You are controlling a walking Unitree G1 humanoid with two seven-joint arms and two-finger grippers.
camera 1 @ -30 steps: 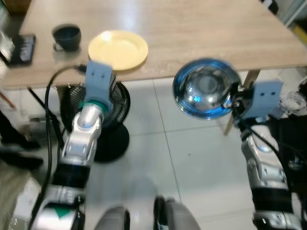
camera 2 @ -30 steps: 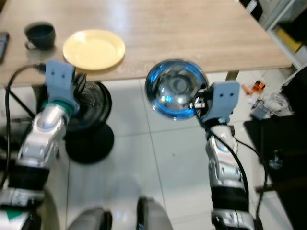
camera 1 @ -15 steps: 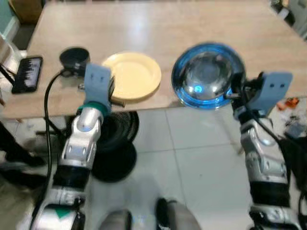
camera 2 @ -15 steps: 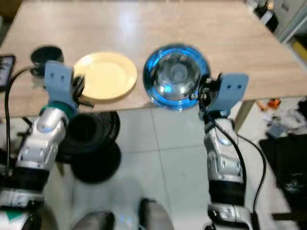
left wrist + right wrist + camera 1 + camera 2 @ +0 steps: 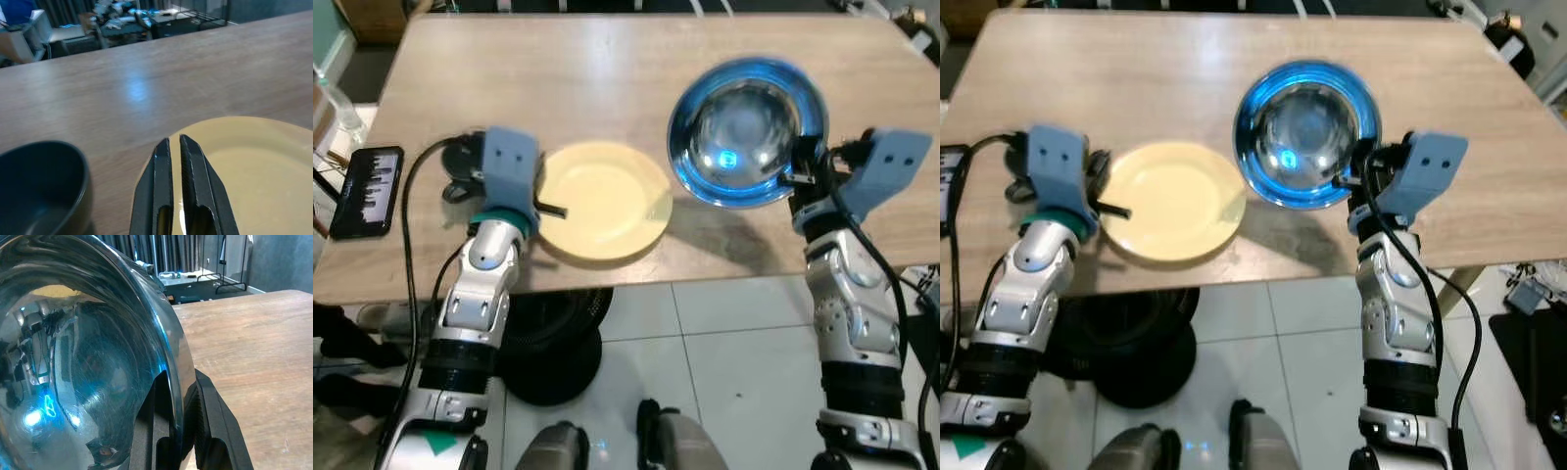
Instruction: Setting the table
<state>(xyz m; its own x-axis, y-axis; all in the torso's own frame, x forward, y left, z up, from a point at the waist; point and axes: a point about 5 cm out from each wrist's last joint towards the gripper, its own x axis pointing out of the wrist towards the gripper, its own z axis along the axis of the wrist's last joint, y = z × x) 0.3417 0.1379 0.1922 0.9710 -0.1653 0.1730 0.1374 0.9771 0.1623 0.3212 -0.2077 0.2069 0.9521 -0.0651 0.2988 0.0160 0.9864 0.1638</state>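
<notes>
Upper left of the head view, left gripper [image 5: 551,209] has its fingers pinched nearly together over the near rim of the yellow plate [image 5: 607,201], which lies flat on the wooden table [image 5: 587,69] beside a dark cup [image 5: 39,186]. Centre right, right gripper [image 5: 176,431] clamps the rim of the steel bowl [image 5: 747,132], held above the table at upper right. Bowl looks light, rigid and slick, so a rim pinch may slip or tilt; phone [image 5: 369,191] at far left.
</notes>
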